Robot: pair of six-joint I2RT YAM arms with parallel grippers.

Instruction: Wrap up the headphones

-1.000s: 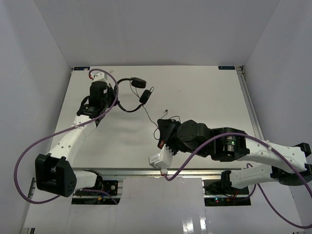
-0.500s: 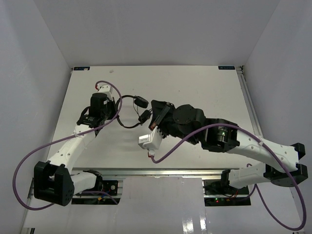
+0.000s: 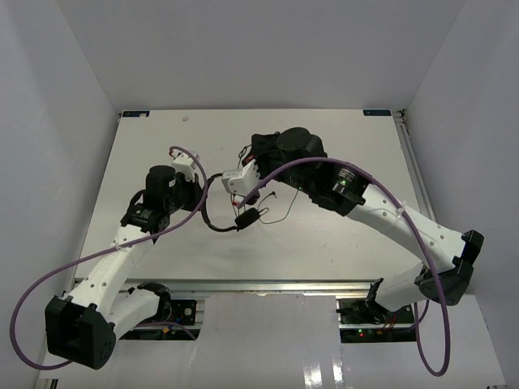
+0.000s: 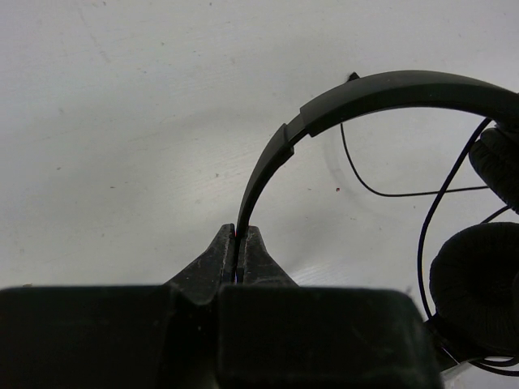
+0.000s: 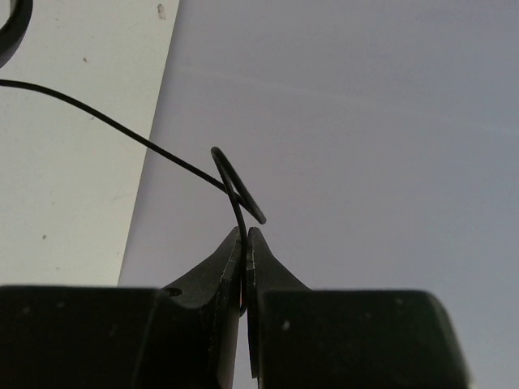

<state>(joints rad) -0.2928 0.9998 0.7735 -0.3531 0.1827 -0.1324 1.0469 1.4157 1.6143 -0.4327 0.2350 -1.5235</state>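
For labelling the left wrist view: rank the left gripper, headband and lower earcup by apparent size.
1. left gripper, inflated by nearness to the camera.
2. headband.
3. lower earcup, cut by the frame, so unsure against the headband.

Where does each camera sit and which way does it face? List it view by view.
Top external: above and behind, looking down on the table; left arm, right arm and headphones show.
Left wrist: on the left wrist, facing down at the table; left gripper shut on the headband.
Right wrist: on the right wrist, facing the wall past the table edge; right gripper shut on the cord.
Shared: top and left wrist both show the headband.
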